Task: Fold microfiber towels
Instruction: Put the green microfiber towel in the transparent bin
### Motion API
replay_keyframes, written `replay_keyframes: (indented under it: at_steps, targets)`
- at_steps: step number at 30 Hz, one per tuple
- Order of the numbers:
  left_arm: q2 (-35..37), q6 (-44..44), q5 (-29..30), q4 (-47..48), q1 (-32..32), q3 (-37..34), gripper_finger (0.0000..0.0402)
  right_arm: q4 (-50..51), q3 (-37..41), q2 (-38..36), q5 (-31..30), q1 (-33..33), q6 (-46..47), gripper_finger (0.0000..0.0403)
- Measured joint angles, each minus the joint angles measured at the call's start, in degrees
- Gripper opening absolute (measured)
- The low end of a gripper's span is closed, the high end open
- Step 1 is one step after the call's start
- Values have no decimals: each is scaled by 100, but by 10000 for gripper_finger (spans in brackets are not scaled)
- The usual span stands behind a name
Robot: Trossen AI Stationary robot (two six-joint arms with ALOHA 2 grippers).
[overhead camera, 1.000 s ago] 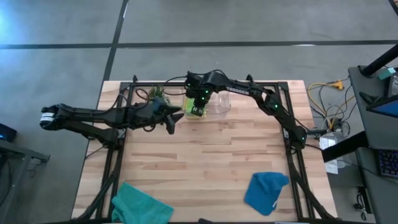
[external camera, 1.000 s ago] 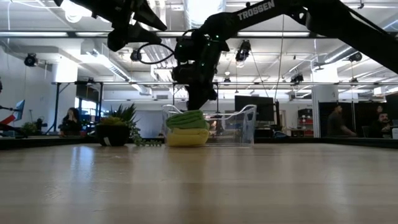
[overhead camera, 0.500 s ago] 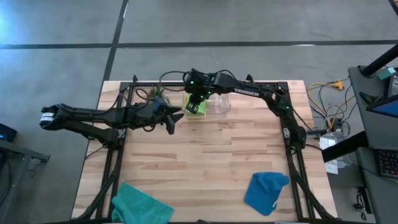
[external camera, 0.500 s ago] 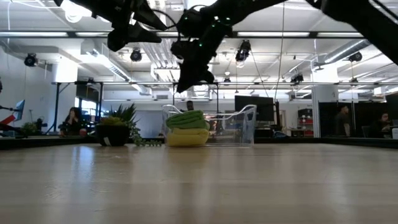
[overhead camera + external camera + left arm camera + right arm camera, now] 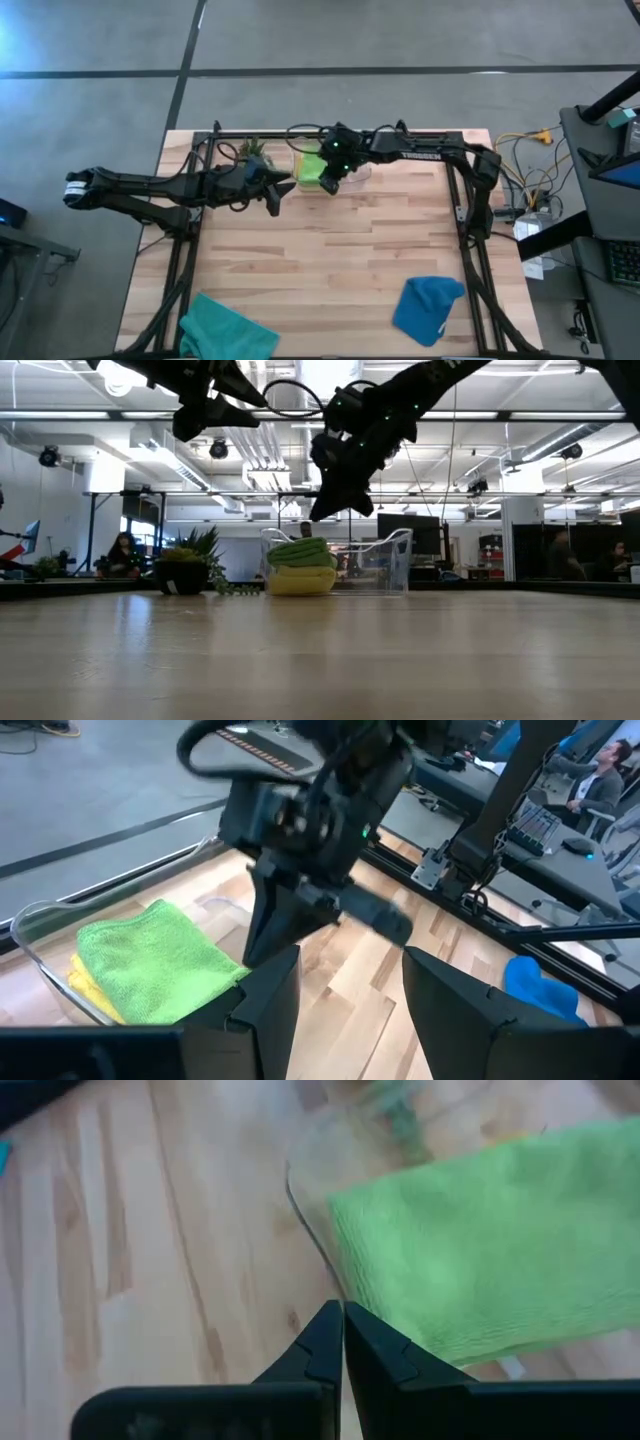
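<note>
The lime green towel (image 5: 309, 169) lies folded on the folded yellow towel (image 5: 300, 581) inside the clear bin (image 5: 385, 565) at the table's far edge. The teal towel (image 5: 226, 331) lies crumpled at the near left. The blue towel (image 5: 428, 309) lies at the near right. My right gripper (image 5: 341, 1342) is shut and empty. It hangs tilted above the bin's near edge (image 5: 322, 512), clear of the green towel (image 5: 480, 1250). My left gripper (image 5: 350, 995) is open and empty, raised just left of the bin (image 5: 275, 192).
A small potted plant (image 5: 190, 565) stands left of the bin at the far edge. A black frame rail (image 5: 330, 131) runs along the table's far edge and sides. Bare wood (image 5: 330, 250) lies between the bin and the two loose towels.
My right gripper has risen off the green towel in the bin, tipped, and drawn back toward the table's right and near side. The green and yellow towels stay stacked in the bin.
</note>
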State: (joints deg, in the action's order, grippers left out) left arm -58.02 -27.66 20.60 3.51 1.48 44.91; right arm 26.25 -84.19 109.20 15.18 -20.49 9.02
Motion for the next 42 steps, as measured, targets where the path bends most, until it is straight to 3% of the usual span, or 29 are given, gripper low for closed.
replay_keyframes:
  at_steps: [14,29,42]
  targets:
    - [0,-36,-39,0,2,-4,161,624,-723,743,-136,14,-295,8]
    - [-2,105,-42,-2,2,-20,161,762,-729,1180,-329,46,-306,8]
    - [-2,112,-42,-2,2,-20,161,1101,-1343,987,-326,22,-428,8]
